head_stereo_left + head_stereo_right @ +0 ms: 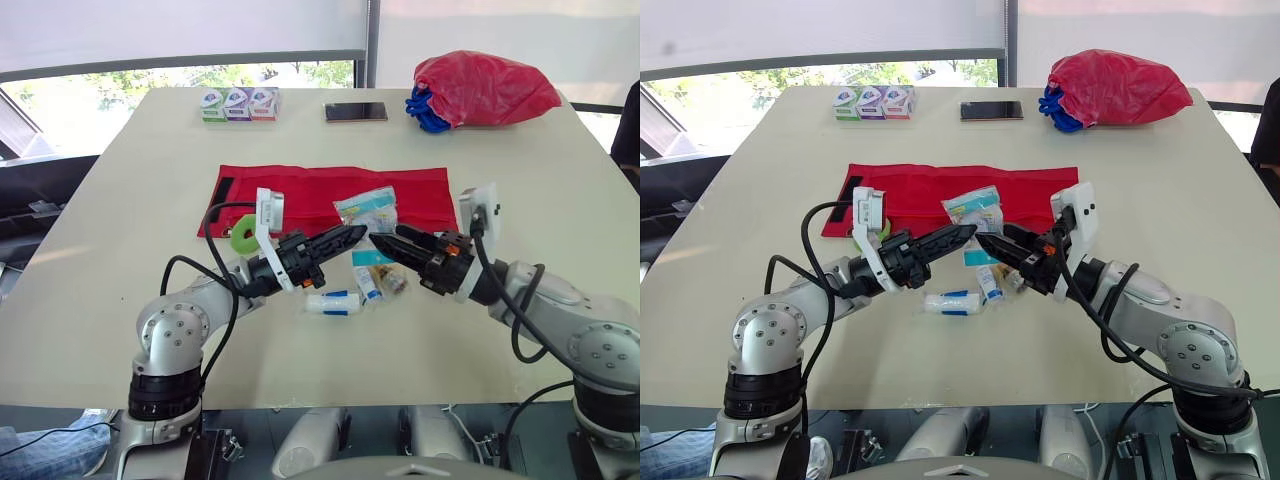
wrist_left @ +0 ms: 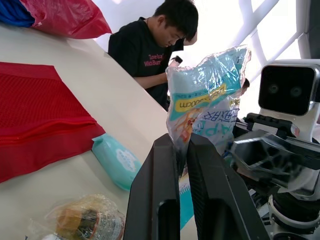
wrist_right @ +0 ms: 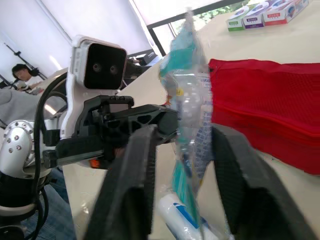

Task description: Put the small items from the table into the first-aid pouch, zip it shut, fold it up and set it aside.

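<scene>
Your left gripper pinches the plastic packet; right gripper open around it. Beige table: red pouch mid, boxes and phone far; windows beyond.

The first-aid pouch shows as matt red cloth with an open mesh weave across its face. Just in front of the pouch, the packet is clear, crinkled plastic film, shiny where it catches the light. The fingers of the left gripper look like matt black plastic. Beyond the pouch, the red bag is thin, glossy plastic. The table under the pouch is smooth, matt and cream.
</scene>
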